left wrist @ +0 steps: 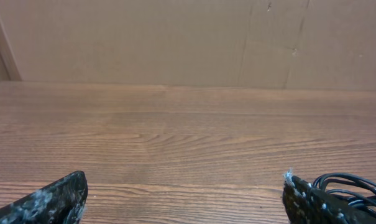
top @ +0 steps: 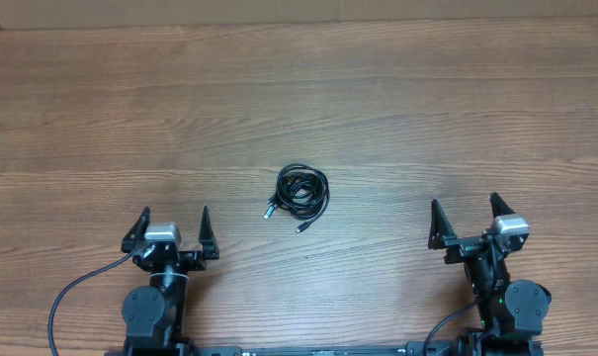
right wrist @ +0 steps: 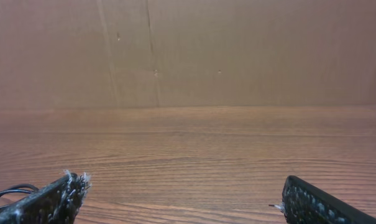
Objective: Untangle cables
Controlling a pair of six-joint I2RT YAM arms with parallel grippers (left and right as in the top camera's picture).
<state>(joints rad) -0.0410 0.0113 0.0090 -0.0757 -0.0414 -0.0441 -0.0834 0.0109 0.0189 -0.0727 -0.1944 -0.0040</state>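
The cables (top: 301, 191) lie as one small black coil in the middle of the wooden table, with small plug ends sticking out at its lower left. My left gripper (top: 174, 226) stands open near the front edge, left of the coil and well apart from it. On the far side, my right gripper (top: 466, 220) is open too, with nothing between its fingers. In the left wrist view the cables (left wrist: 357, 186) peek out behind the right fingertip (left wrist: 306, 199). A sliver of the cables (right wrist: 10, 191) shows at the left edge of the right wrist view.
A brown cardboard wall (left wrist: 175, 40) stands along the far edge of the table (top: 299, 89). Thick black wires (top: 76, 287) run from both arm bases at the front.
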